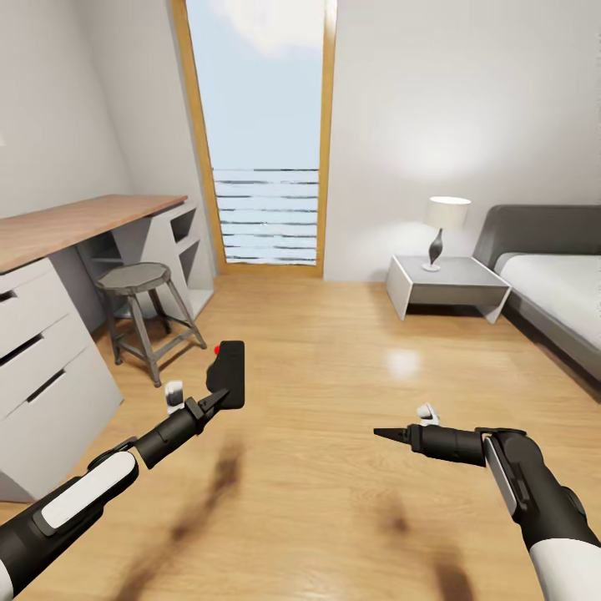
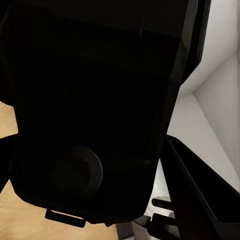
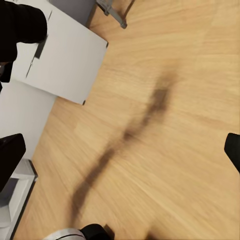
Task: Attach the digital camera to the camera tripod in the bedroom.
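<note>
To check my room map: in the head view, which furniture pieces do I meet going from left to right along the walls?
Desk → stool → window → nightstand with lamp → bed.

The camera [image 1: 229, 371], a small black boxy body with a red dot at its upper left corner, is held upright above the light wood floor [image 1: 334, 401] of the bedroom, in front of the stool. Its lower edge is gripped by the left gripper [image 1: 215, 402]. In the left wrist view the camera [image 2: 95, 110] is seen close up as a dark block with a round dial near one corner.
</note>
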